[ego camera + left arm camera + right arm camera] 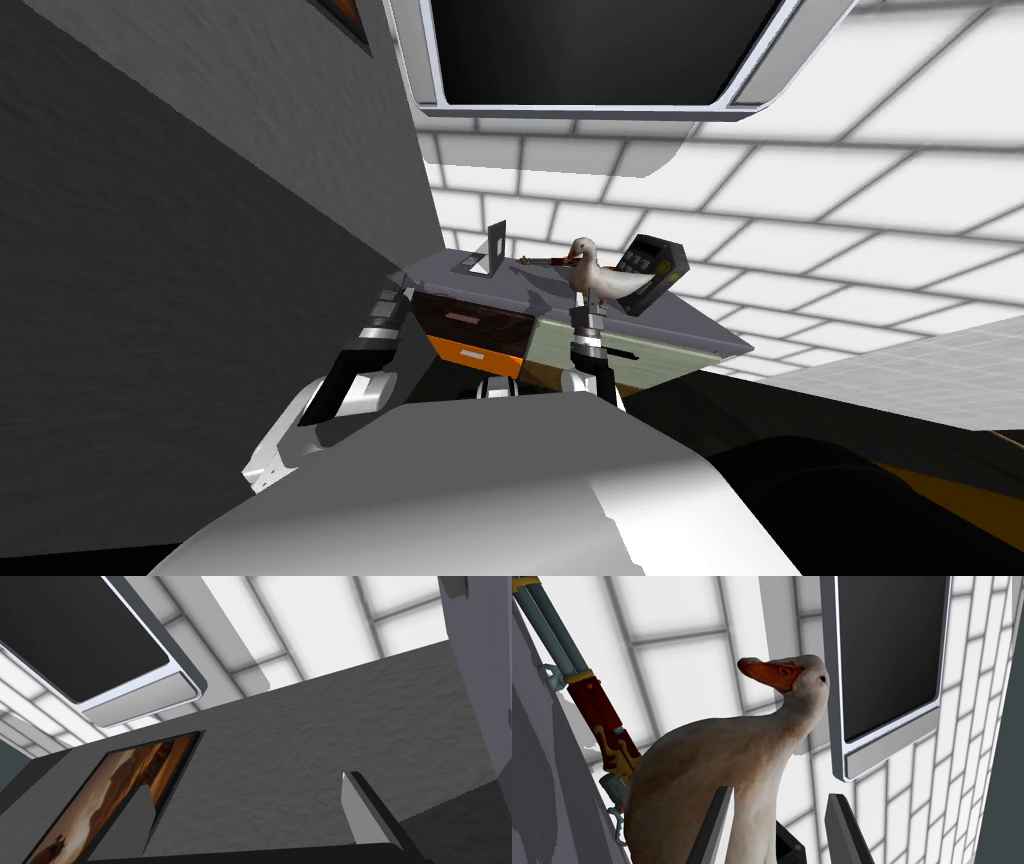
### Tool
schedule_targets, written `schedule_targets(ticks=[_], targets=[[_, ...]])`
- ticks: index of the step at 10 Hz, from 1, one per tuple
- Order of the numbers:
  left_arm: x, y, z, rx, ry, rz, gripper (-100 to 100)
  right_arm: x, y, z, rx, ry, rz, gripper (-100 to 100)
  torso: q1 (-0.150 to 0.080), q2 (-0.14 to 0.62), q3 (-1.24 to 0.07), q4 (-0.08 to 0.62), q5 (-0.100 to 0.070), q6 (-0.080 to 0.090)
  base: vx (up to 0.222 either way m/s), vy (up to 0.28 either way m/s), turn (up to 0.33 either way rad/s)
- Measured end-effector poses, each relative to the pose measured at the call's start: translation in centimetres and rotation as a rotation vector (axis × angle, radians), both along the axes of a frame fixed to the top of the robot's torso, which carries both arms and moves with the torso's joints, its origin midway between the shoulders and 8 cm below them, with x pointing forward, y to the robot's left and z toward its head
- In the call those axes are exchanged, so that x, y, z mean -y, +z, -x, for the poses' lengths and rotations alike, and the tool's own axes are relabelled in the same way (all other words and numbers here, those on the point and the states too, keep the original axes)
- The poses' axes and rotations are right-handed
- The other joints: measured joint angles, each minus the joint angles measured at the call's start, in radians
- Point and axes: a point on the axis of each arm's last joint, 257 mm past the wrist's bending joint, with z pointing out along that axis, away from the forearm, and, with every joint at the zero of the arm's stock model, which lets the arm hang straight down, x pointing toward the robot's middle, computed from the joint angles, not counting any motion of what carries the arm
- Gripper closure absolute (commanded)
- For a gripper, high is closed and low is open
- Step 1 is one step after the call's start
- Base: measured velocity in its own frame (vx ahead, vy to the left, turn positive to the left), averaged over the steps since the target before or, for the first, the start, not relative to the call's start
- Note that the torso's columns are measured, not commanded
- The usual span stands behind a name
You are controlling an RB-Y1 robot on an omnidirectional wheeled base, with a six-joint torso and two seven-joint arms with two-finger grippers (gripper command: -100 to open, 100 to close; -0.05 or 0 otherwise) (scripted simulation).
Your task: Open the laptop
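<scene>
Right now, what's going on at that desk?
The right gripper is up at the desk's front edge, fingers open, pointing at a white goose figure rather than the laptop. The laptop sits at the desk's far left corner with its lid standing roughly upright, so it looks open. The left gripper is open too, facing the grey wall. A toy rifle and a dark keypad device also sit on the desk.

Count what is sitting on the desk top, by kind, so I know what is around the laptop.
Laptop: 1
Goose: 1
Long gun with a red stock: 1
Dark box with a keypad: 1
Total: 4
</scene>
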Motion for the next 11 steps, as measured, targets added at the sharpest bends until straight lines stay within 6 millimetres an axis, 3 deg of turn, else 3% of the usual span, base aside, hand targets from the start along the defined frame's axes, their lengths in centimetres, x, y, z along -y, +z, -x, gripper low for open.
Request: schedule_targets(ticks=[11], targets=[[-1.1,0.5,-3.3,-0.143,-0.022,-0.050,-100,0.0,0.0,0.0,0.000,0.000,0.000,0,-0.001,0.001,0.000,0.000,0.000,0.000,0.014,0.032,-0.112]])
